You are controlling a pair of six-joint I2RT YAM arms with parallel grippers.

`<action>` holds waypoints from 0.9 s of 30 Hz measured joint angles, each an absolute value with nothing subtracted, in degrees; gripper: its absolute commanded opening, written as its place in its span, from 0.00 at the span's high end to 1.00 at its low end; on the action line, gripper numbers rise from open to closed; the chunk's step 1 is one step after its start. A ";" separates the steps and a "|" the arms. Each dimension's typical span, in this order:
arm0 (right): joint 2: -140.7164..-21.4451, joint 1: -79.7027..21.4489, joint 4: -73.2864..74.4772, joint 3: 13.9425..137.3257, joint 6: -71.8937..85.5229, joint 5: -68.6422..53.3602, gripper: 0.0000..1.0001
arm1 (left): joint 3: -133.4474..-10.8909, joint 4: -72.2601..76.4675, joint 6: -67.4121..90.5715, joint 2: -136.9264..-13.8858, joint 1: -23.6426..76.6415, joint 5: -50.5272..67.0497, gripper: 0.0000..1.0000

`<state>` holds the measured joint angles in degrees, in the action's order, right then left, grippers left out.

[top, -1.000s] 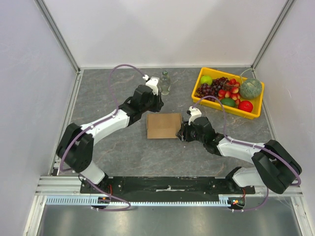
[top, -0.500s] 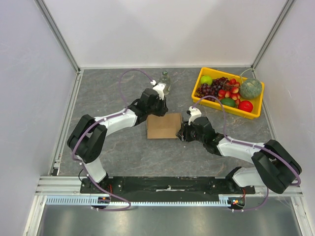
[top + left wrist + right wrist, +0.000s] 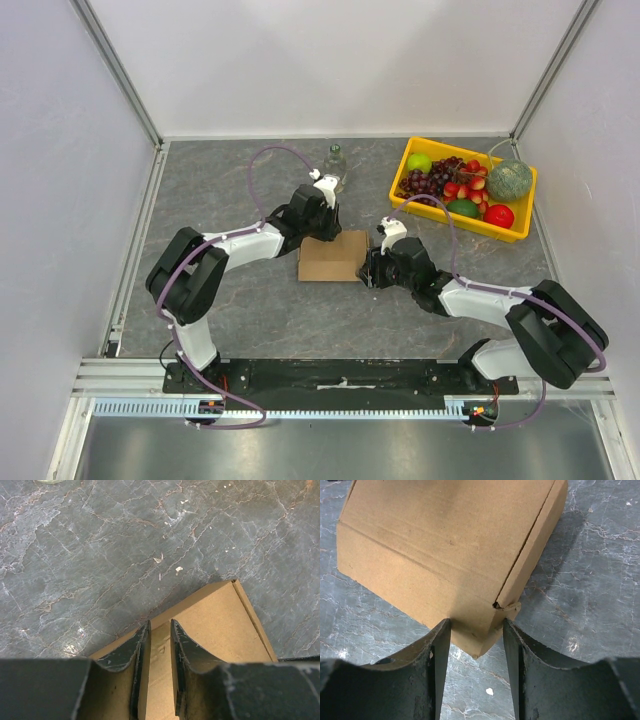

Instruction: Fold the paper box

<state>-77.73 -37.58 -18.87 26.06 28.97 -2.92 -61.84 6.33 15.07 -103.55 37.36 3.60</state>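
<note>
The paper box (image 3: 333, 256) is a closed brown carton lying flat in the middle of the table. My left gripper (image 3: 322, 232) comes down over its far edge. In the left wrist view the left gripper (image 3: 160, 622) is open by a narrow gap, with the lid of the paper box (image 3: 220, 625) showing between the fingers and nothing clamped. My right gripper (image 3: 371, 268) is at the box's right side. In the right wrist view the right gripper (image 3: 476, 621) straddles one corner of the paper box (image 3: 445, 535), with a finger against each face.
A yellow tray (image 3: 500, 234) of fruit stands at the back right. A clear bottle (image 3: 336, 168) stands just behind the left gripper. White walls close in the table on three sides.
The left arm swung right and brought its gripper onto the box's far edge, with its jaws a little narrower. The right arm and the box stayed put.
</note>
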 measured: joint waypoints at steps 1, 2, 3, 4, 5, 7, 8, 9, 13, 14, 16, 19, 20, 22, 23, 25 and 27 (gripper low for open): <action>-77.80 -37.58 -19.20 26.00 28.77 -2.96 0.46 | -61.84 6.37 15.03 -103.57 37.36 3.60 0.72; -77.91 -37.60 -19.57 25.91 28.49 -3.01 0.46 | -61.84 6.42 15.00 -103.57 37.36 3.62 0.72; -78.11 -37.58 -19.79 25.89 28.32 -3.01 0.46 | -61.80 6.46 14.94 -103.59 37.36 3.60 0.72; -78.30 -37.58 -19.99 25.87 28.16 -3.03 0.46 | -61.78 6.52 14.90 -103.59 37.36 3.60 0.72; -78.61 -37.58 -20.32 25.82 27.86 -3.01 0.46 | -61.76 6.61 14.90 -103.59 37.36 3.60 0.72; -78.96 -37.58 -20.88 25.67 27.55 -3.01 0.46 | -61.76 6.70 14.87 -103.66 37.36 3.62 0.72; -79.02 -37.58 -21.12 25.61 27.42 -3.01 0.46 | -61.76 6.87 14.87 -103.74 37.36 3.60 0.72; -79.13 -37.58 -21.45 25.56 27.38 -3.01 0.47 | -61.76 7.03 14.85 -103.81 37.36 3.62 0.72; -79.81 -37.58 -22.28 25.52 26.98 -2.98 0.47 | -61.76 7.79 14.85 -104.16 37.36 3.62 0.72; -79.88 -37.60 -22.31 25.52 26.94 -2.98 0.47 | -61.76 7.90 14.85 -104.22 37.36 3.62 0.72; -80.03 -37.58 -22.50 25.52 26.83 -2.96 0.48 | -61.76 7.94 14.85 -104.25 37.36 3.62 0.73; -80.34 -37.58 -22.70 25.52 26.72 -2.94 0.48 | -61.76 8.05 14.85 -104.27 37.36 3.62 0.73; -80.44 -37.58 -22.72 25.52 26.72 -2.92 0.48 | -61.76 8.05 14.85 -104.29 37.36 3.62 0.73; -80.58 -37.60 -22.87 25.52 26.74 -2.83 0.48 | -61.76 8.12 14.85 -104.31 37.36 3.62 0.73; -80.68 -37.60 -23.00 25.52 26.76 -2.79 0.47 | -61.76 8.16 14.85 -104.33 37.36 3.62 0.73; -80.77 -37.58 -23.05 25.52 26.76 -2.74 0.44 | -61.76 8.19 14.85 -104.33 37.36 3.62 0.73; -80.77 -37.60 -23.03 25.52 26.81 -2.63 0.43 | -61.76 8.23 14.83 -104.33 37.36 3.62 0.73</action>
